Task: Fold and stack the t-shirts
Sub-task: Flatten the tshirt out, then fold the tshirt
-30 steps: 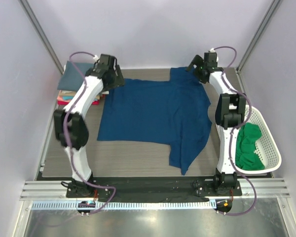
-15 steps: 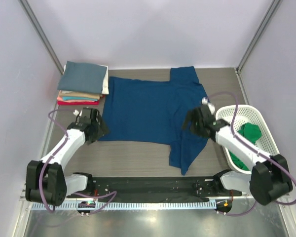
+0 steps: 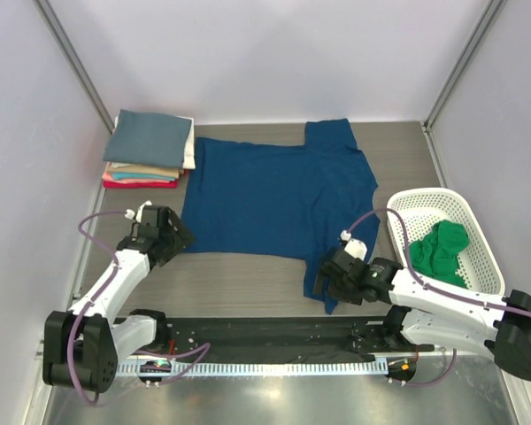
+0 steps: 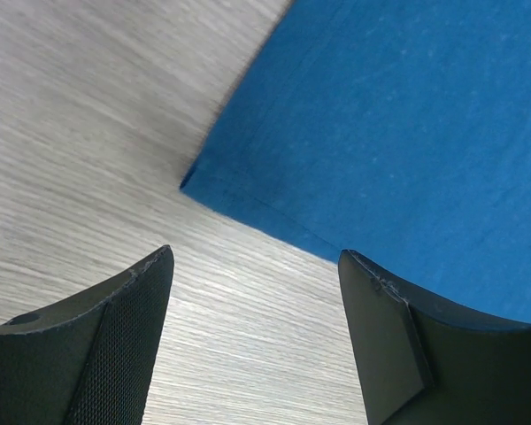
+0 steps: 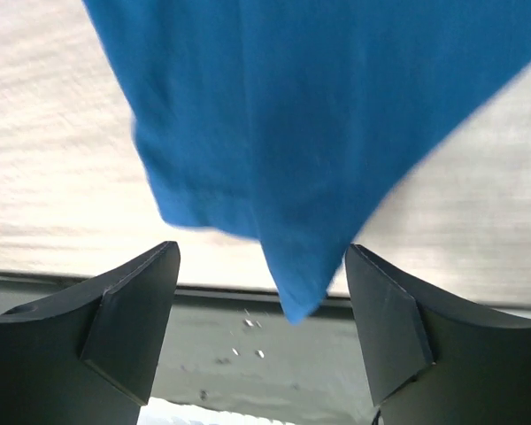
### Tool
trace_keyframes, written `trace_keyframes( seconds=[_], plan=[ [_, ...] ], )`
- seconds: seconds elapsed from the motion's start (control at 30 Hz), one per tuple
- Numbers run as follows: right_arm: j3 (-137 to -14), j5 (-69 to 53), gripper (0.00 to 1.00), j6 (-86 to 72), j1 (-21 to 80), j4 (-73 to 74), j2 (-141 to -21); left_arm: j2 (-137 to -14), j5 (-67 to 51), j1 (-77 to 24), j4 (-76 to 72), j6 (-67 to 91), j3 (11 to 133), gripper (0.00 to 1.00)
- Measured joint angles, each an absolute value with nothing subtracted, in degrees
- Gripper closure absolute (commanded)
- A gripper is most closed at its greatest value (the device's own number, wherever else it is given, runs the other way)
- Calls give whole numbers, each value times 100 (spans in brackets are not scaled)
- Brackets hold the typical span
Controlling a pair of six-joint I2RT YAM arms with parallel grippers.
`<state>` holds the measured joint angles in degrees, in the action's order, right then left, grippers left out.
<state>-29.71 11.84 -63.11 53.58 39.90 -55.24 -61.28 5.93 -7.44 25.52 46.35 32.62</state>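
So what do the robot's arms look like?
The left arm and right arm are white tubes with chunky black joints. A thin purple cable loops along each. Each ends in two dark, wedge-shaped fingers; one has a bumpy mesh face.

You see a grey wood-grain tabletop (image 3: 239, 283). A blue tee (image 3: 274, 199) lies spread flat on its middle, and one sleeve reaches the near edge. In the far left corner a stack of folded tees (image 3: 149, 150) sits just beside the blue tee. At the right edge stands a white basket (image 3: 429, 202).
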Motion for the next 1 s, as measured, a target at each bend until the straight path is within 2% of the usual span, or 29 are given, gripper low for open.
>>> trace_keyframes(
  seconds=[0.07, 0.17, 0.23, 0.27, 0.33, 0.37, 0.43, 0.47, 0.97, 1.0],
  plan=[
    [-2934, 1249, 23, -6525, 5618, 4174, -5481, -6080, 593, -725, 2526, 4641, 3173, 24],
    [-2930, 1330, 35, -6766, 5828, 4342, -5419, -5929, 596, -720, 2512, 4663, 3033, 24],
    [-2917, 1376, 47, -6875, 5902, 4386, -5422, -5861, 596, -720, 2488, 4694, 2963, 25],
    [-2895, 1393, 56, -6925, 5922, 4386, -5426, -5848, 596, -718, 2458, 4724, 2923, 25],
    [-2840, 1413, 64, -6967, 5935, 4375, -5441, -5854, 596, -714, 2397, 4757, 2862, 25],
    [-2803, 1426, 76, -6989, 5942, 4375, -5443, -5865, 598, -709, 2381, 4762, 2840, 25],
    [-2735, 1446, 87, -7011, 5942, 4362, -5470, -5944, 600, -709, 2329, 4764, 2825, 25],
    [-2714, 1455, 99, -7026, 5942, 4353, -5494, -5999, 600, -709, 2298, 4762, 2825, 25],
    [-2799, 1782, 99, -7017, 5942, 4554, -5262, -6956, 598, -582, 1804, 4766, 3083, 28],
    [-2808, 1809, 99, -7019, 5942, 4574, -5225, -7065, 596, -574, 1776, 4766, 3155, 35]
  ],
)
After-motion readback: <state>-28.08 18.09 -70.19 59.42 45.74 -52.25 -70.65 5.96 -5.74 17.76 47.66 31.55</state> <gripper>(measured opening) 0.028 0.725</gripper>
